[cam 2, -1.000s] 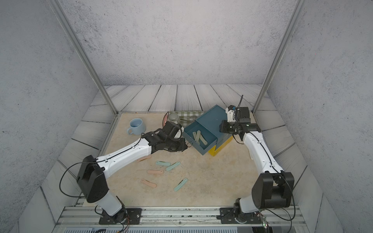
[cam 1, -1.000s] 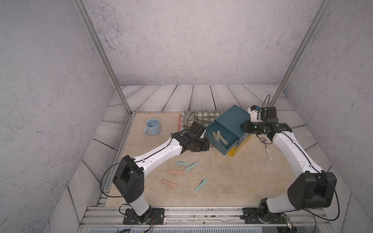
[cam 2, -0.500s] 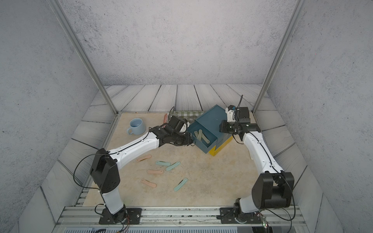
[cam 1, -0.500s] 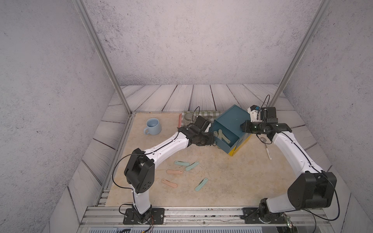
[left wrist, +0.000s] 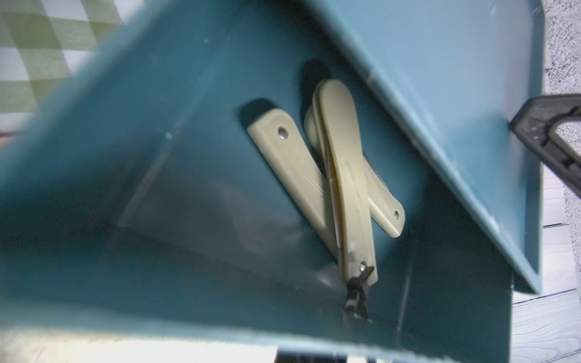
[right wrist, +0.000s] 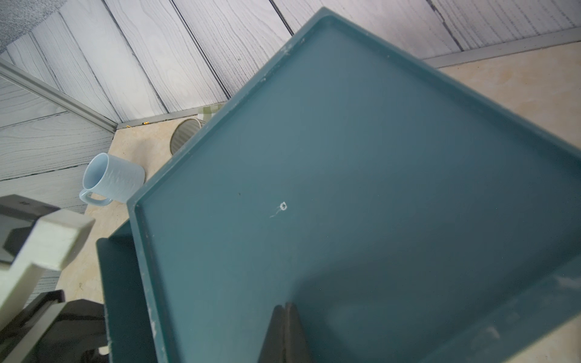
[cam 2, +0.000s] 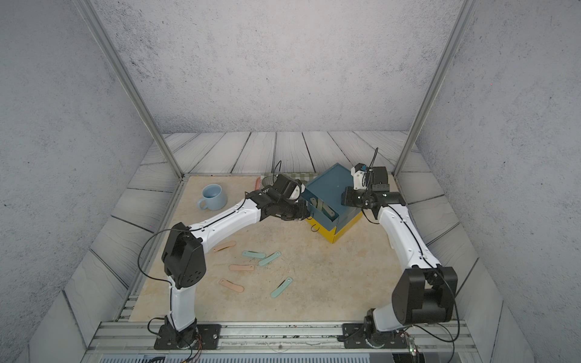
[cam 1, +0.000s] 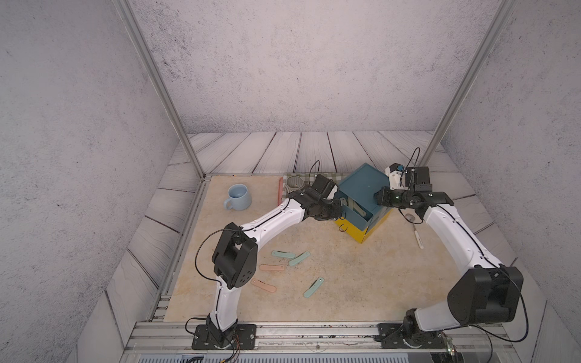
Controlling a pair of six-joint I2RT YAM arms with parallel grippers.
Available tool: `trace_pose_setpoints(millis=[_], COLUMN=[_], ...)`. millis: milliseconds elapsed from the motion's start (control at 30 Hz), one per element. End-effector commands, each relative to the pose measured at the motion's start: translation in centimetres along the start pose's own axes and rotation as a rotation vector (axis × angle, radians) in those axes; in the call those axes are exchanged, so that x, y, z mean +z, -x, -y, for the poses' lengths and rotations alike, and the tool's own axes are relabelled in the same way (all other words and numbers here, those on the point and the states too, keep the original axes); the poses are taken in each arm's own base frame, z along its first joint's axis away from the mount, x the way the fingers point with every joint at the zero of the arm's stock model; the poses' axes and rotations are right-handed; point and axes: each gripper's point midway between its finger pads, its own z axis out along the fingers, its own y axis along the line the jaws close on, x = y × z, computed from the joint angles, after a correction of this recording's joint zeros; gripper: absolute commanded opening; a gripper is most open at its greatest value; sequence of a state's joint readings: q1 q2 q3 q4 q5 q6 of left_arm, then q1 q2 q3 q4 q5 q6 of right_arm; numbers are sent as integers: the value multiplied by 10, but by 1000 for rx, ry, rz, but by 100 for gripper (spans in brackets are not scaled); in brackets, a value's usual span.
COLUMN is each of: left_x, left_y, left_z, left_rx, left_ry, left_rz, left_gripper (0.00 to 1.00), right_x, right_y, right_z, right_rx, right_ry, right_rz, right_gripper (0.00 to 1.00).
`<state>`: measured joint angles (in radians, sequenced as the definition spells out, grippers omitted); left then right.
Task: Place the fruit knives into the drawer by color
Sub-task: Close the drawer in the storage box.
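Evidently, three olive fruit knives (left wrist: 342, 188) are lying crossed in the open top drawer (left wrist: 188, 188). The left pincer (left wrist: 356, 298) is pushing the drawer shut from outside its front, and the right pincer (right wrist: 285, 330) is pressed together on the chest (right wrist: 345, 188) top. Teal knives (cam 2: 281, 287) and pink knives (cam 2: 241, 267) are scattered on the surface (cam 2: 330, 283). They are judged light, stiff, smooth and flat-lying, and each is best pinched across its narrow middle.

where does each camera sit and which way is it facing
Top views: high in front, looking down and back; left arm, right arm, drawer chest, loose knives.
Left wrist: looks into the open drawer at three olive knives; no own part clear.
Right wrist: looks down on the chest top; shut right pincer shows.
Shared: all show the chest; mug in right wrist and top views.
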<state>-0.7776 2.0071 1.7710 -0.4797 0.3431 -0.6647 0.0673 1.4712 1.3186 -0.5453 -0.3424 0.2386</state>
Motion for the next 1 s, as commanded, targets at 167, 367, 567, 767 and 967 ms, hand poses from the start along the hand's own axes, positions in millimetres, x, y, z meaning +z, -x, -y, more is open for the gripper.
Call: trace_pose_setpoints(millis=[167,367,567,767,967], left_x=[15,23,25,26,13], left_y=[21,29,35,36,30], left_z=[9,13,14,15,10], left_rx=[28,29,25,12,9], left_ry=[-43,-65,-78,-96,-105], left_rz=[38,51,79,102,153], left_gripper=[0,0,0,0,1], right_x=[21,21,22,22,25], right_y=[-114,-116,-117,-119,-120], right_z=[43,45,45,45,45], right_rx=[137,137,138,139,147], right_ry=[-161,-168,-167,-167,-161], right_rz=[-416,-424,-431,-434,-436], right_gripper=[0,0,0,0,0])
